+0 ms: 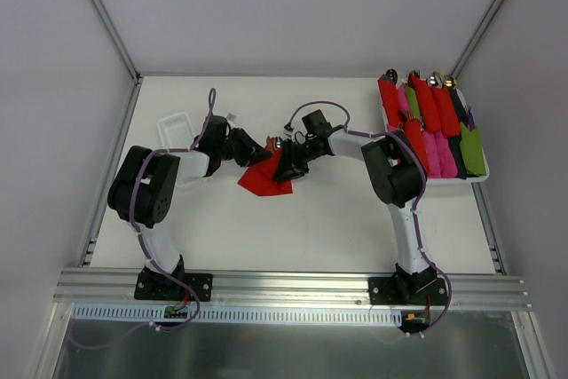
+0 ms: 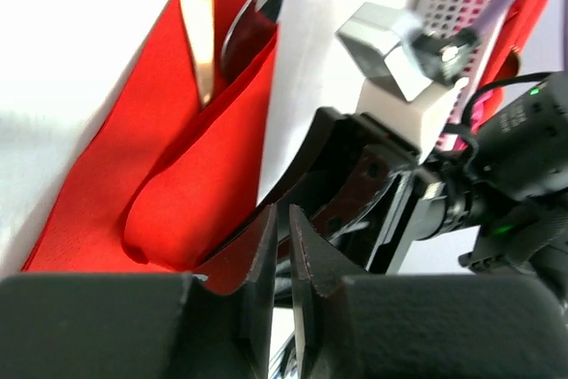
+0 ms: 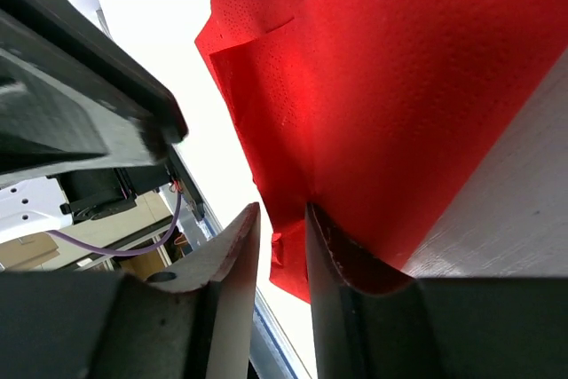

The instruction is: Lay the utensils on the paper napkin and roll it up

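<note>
White table with plain white walls around it, both arms leaning in over the paper napkin near the middle

So the paper napkin is lying partly folded over between the two arms, and the utensils are sitting inside the fold with a handle and a spoon head poking out the far end. Meanwhile the left gripper is hovering right at the red edge with its jaws nearly together, just a sliver showing, and I honestly can't tell whether it's pinching any paper. On the other side the right gripper is sitting with its jaws a little apart and red paper showing in the gap. Off to the right a tray is holding red, pink and green rolled bundles, and a small tub is sitting behind the left arm
</note>
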{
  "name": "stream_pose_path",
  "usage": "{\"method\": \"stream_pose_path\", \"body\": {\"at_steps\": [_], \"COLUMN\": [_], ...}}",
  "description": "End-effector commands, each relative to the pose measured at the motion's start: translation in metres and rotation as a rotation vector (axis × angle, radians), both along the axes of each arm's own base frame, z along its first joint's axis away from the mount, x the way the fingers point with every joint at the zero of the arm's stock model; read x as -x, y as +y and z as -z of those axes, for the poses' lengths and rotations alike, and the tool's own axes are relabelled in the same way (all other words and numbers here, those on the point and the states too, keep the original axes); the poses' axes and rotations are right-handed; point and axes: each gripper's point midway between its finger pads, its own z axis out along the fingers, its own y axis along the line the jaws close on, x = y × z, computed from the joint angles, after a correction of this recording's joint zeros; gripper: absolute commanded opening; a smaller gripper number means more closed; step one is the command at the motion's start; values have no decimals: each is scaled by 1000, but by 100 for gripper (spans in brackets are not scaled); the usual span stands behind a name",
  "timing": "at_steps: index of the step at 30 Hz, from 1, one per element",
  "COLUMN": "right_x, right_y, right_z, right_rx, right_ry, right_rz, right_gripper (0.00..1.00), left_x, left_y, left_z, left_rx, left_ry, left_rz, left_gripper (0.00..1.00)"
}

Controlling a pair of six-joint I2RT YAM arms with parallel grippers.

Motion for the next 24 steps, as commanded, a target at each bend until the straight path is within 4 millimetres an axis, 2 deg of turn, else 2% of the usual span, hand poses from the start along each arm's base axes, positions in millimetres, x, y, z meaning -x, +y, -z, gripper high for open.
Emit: {"method": "stream_pose_path", "body": {"at_steps": [1,10,15,17,20,24], "right_x": [-1,4,6,-1,-25,-63], "right_y": [2,-1,-5,-5,-8,-11], "right_z": [4,4,-15,-37,-70,-92], "right_rx": [5,12,-29,-66,-120,-118], "right_ry": [-3,12,-11,-68,-151,-276], "right_rz": [5,12,-2,-9,12,41], "right_gripper": [30,29,29,29,29,28], "left_x": [9,39,52,58,67,77], "left_y": [-8,-5,2,3,6,10], "left_z": [1,44,70,78,90,100], "left_rx": [-14,-66,-113,-120,-128,-147], "left_ry": [6,166,262,296,339,365], "left_rz": [66,77,70,78,76,84], "left_gripper": [9,1,0,0,0,0]}}
